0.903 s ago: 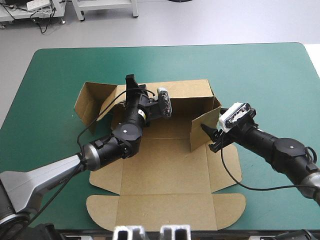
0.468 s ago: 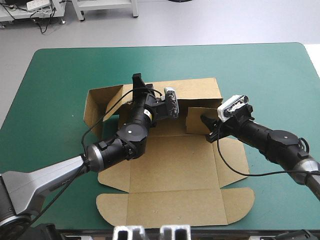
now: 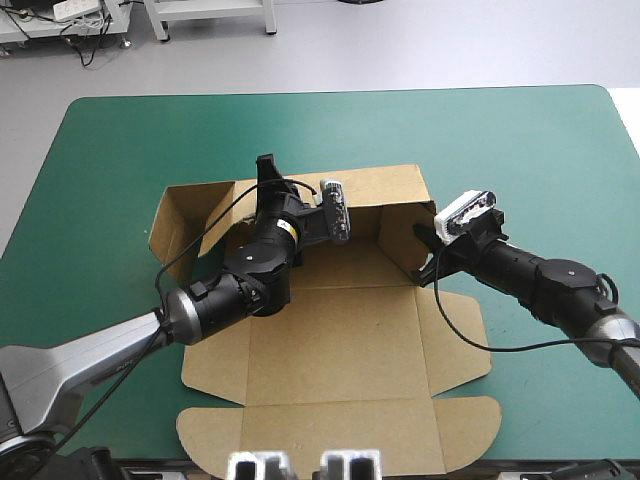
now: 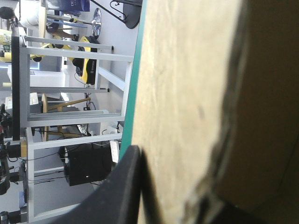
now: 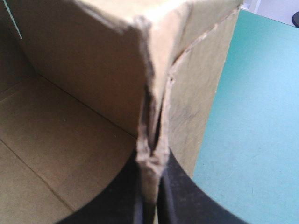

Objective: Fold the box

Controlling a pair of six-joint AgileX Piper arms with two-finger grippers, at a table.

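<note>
The table with its teal-green cover carries one brown box, near the middle, with the lid part lying flat toward my side. Three walls are raised: one back wall and two side walls, the left one splayed outward. I judge that I hold the right one up so it cannot drop before tucking. My left gripper is opening at the top edge of the back wall. My right gripper pinches the right wall's corner, where two layers of board meet. Two grippers, only the right one grasping.
</note>
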